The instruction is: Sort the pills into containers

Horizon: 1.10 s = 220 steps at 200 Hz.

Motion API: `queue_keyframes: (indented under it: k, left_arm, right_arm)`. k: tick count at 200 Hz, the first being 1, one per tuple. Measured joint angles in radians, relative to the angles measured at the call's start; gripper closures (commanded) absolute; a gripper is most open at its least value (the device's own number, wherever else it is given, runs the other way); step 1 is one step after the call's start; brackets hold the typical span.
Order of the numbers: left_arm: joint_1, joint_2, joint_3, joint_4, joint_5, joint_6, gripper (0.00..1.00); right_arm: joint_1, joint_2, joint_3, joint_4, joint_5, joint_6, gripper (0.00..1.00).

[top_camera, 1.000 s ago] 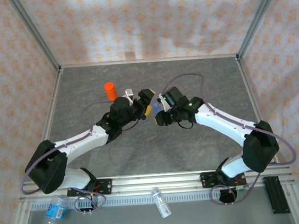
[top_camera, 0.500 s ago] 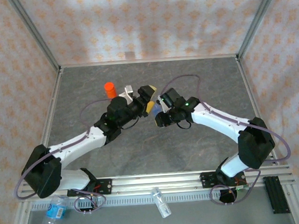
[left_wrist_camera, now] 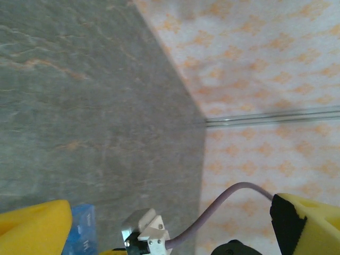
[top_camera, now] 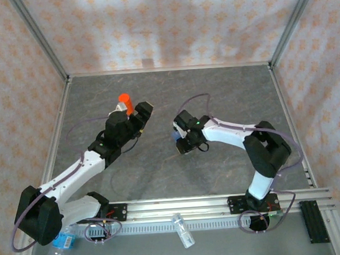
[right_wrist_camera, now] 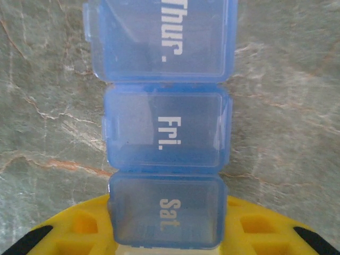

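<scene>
The containers are a translucent blue pill-organizer strip (right_wrist_camera: 166, 125) with shut lids marked Thur., Fri. and Sat. My right gripper (right_wrist_camera: 167, 226) is shut on its Sat. end, yellow pads on either side, over the grey table. From above, the strip (top_camera: 175, 129) pokes out of the right gripper (top_camera: 180, 137) at mid-table. My left gripper (top_camera: 131, 111) stands open beside the orange vial, well apart from the strip. Its wrist view shows the open left gripper (left_wrist_camera: 170, 228) with nothing held, and a corner of the strip (left_wrist_camera: 82, 231) far off. The pills are out of view.
An orange vial (top_camera: 124, 101) stands upright just beyond my left gripper. Patterned walls and metal posts ring the table (top_camera: 214, 96). Off the near edge lie a clear water bottle (top_camera: 60, 244), a small clear vial (top_camera: 182, 229) and a black block (top_camera: 314, 221).
My left arm has swung left, away from the right gripper, and now sits by the orange vial. The right gripper has moved down toward the table, still holding the strip.
</scene>
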Motion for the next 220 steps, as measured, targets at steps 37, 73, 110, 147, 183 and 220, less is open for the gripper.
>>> queue_keyframes:
  k: [37,73,110,147,183,220]
  left_arm:
    - [0.0,0.0,-0.004,-0.047,-0.005,0.043,0.03]
    - [0.0,0.0,-0.006,-0.065,-0.006,0.053,0.03]
    - [0.0,0.008,-0.006,-0.064,-0.006,0.053,0.03]
    - [0.0,0.035,-0.006,-0.064,-0.003,0.06,0.03]
    - [0.0,0.047,-0.005,-0.064,-0.003,0.071,0.03]
    - [0.0,0.056,-0.005,-0.064,0.0,0.078,0.03]
  right_arm:
    - [0.031,0.06,0.011,0.008,0.032,-0.024,0.67]
    - [0.033,0.066,0.013,0.021,0.043,-0.032,0.49]
    - [0.048,0.068,0.013,0.022,0.055,-0.026,0.35]
    - [0.045,0.056,0.0,0.009,0.125,-0.002,0.33]
    - [0.044,0.044,0.0,-0.041,0.212,0.041,0.32]
    - [0.042,0.044,0.011,-0.113,0.296,0.084,0.32]
